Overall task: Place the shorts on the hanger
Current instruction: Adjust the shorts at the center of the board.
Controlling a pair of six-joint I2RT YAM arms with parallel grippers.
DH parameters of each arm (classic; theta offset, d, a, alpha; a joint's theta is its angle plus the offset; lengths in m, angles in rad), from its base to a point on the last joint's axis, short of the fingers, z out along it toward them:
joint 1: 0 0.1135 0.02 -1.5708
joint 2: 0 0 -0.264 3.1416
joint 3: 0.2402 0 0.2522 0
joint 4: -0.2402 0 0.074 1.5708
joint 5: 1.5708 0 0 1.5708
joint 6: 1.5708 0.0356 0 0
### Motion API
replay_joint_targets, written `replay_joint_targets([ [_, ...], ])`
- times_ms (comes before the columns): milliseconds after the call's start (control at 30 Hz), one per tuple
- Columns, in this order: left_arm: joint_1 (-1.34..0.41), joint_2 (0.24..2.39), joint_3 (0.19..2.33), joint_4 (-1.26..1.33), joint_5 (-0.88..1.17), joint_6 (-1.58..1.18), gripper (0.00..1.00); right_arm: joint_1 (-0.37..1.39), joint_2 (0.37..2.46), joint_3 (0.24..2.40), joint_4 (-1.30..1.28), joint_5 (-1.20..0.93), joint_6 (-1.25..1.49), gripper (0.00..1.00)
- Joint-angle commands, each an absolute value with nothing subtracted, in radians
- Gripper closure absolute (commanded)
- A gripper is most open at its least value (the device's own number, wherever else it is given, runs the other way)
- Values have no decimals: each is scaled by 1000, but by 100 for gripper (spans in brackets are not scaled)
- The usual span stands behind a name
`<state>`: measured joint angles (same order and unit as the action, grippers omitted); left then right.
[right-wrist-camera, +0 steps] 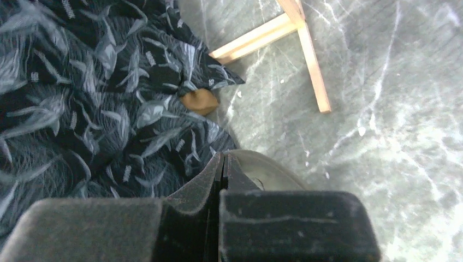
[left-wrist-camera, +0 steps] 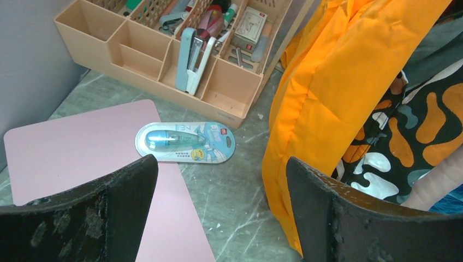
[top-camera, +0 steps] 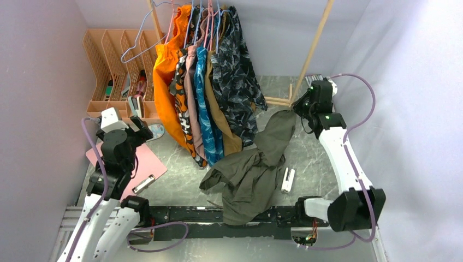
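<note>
The shorts lie mostly heaped on the surface, with one end drawn up to the right tool, whose jaws are pressed together on the olive cloth. The left tool is spread and holds nothing. The hanger hangs at the left end of the rail, well apart from the shorts.

The pinch should probably be kept firm and the cloth raised until it hangs free — otherwise it may drag against the hanging garments. The hanger is likely best fetched by the left tool.

Only in the top view are the hanger and the whole of the shorts seen. The grip itself is shown also by the right wrist view — cloth folded between the shut jaws beside the camouflage garment. The left wrist view shows the spread jaws near the orange garment.
</note>
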<state>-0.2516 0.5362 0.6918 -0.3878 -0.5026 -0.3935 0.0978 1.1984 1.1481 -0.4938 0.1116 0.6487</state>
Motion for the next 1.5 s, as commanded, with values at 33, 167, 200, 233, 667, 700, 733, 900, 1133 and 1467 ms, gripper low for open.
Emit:
replay_joint_targets([
  [33, -256, 555, 697, -377, -468, -390, 9, 70, 1240, 1193, -232, -3, 772, 100],
  [167, -256, 550, 694, -370, -458, -385, 10, 95, 1275, 1283, -195, 29, 747, 100],
  [200, -256, 549, 695, -368, -456, -384, 10, 95, 1293, 1302, -198, 19, 740, 100],
  [233, -256, 548, 695, -367, -457, -384, 10, 96, 1316, 1313, -211, 10, 734, 100],
  [667, -258, 546, 683, -298, -245, -316, 6, 346, 1291, 1255, -530, 20, 536, 16],
  [700, -258, 539, 679, -276, -197, -314, 4, 385, 1256, 1250, -575, 51, 534, 16],
  [733, -258, 528, 670, -248, -147, -318, 2, 417, 1213, 1237, -614, 63, 540, 16],
  [900, -264, 511, 649, -213, -106, -355, 1, 553, 1028, 1077, -789, 64, 651, 17],
  [1133, -265, 576, 688, -262, -224, -398, 1, 564, 835, 852, -919, 75, 816, 18],
  [1467, -265, 488, 701, -325, -338, -407, 1, 563, 809, 639, -860, 62, 965, 22],
])
